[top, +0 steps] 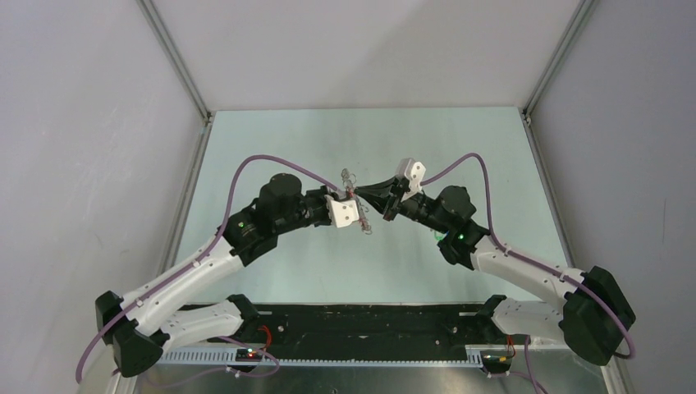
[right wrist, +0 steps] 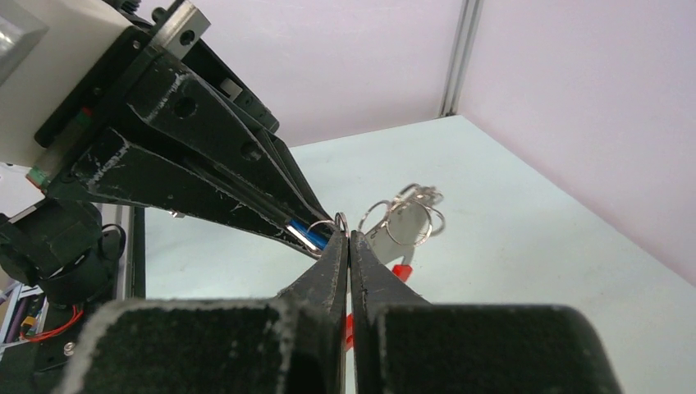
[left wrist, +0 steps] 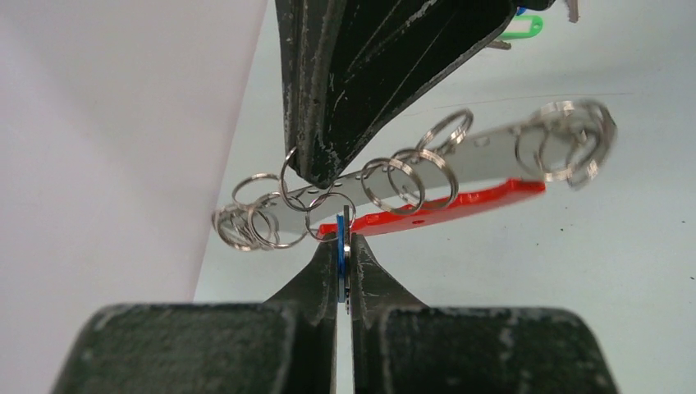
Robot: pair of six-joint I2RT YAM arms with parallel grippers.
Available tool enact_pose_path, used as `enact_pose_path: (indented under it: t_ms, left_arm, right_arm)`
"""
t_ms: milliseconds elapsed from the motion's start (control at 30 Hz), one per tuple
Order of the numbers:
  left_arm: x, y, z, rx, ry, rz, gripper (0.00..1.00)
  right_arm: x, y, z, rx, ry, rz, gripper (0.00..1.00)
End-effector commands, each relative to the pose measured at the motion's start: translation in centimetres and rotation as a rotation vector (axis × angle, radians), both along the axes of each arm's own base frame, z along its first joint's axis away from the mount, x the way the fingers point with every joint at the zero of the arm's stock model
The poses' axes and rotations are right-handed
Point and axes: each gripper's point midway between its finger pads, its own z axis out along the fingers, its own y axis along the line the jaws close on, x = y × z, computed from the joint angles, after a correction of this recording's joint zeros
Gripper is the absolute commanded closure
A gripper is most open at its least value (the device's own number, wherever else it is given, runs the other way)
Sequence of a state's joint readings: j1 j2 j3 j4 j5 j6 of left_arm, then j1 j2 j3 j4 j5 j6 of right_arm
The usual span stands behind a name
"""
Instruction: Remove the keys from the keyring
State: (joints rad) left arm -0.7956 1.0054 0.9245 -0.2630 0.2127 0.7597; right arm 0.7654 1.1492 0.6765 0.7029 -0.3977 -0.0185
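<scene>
The keyring (left wrist: 460,160) is held in the air between both grippers, its red band below and its pale grey strip above, with several small split rings on it. My left gripper (left wrist: 345,238) is shut on a blue-headed key (left wrist: 339,267) that hangs from one ring. My right gripper (left wrist: 316,176) comes in from the right and is shut on one of the rings. In the right wrist view my right gripper (right wrist: 349,234) pinches a ring on the keyring (right wrist: 404,220), right beside the blue key (right wrist: 310,235). From above, the two grippers (top: 358,210) (top: 359,195) meet tip to tip.
A green-headed key (left wrist: 522,29) lies on the pale green table (top: 287,148) behind the right gripper, with another loose key (left wrist: 572,8) beside it. White walls and metal frame posts close in the table's left, right and far sides.
</scene>
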Motion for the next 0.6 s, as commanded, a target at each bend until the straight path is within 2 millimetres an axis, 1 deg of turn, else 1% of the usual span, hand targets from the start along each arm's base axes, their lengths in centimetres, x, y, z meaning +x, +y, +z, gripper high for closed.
enact_pose_path:
  t_ms: [0,200,233,267,300,400,500,533,567]
  left_arm:
    - [0.0,0.2,2.9,-0.058,-0.063,0.003,1.00]
    - [0.0,0.4,3.1,-0.060,-0.072,0.006,1.00]
    - [0.0,0.4,3.1,-0.060,-0.071,0.006,1.00]
    - [0.0,0.4,3.2,-0.061,-0.074,0.006,1.00]
    - [-0.1,0.4,3.2,-0.062,-0.075,0.005,1.00]
    - [-0.1,0.4,3.2,-0.062,-0.075,0.003,1.00]
    - [-0.1,0.5,3.2,-0.063,-0.077,0.003,1.00]
    - [-0.2,0.5,3.2,-0.063,-0.077,0.001,1.00]
    - [-0.2,0.5,3.3,-0.064,-0.078,0.001,1.00]
  right_arm:
    - [0.8,-1.1,3.5,0.057,-0.069,-0.083,1.00]
    - [1.1,-1.1,2.2,0.014,-0.028,-0.098,1.00]
    - [1.2,-1.1,1.7,0.000,-0.013,-0.100,1.00]
    - [1.2,-1.0,1.7,-0.003,-0.008,-0.100,1.00]
    - [1.3,-0.9,1.1,-0.020,0.008,-0.098,1.00]
    - [1.4,-0.6,0.4,-0.046,0.040,-0.085,1.00]
    - [1.2,-0.2,0.2,-0.064,0.058,-0.060,1.00]
    - [1.2,0.0,-0.2,-0.077,0.074,-0.053,1.00]
    - [0.9,0.2,-0.1,-0.080,0.076,-0.037,1.00]
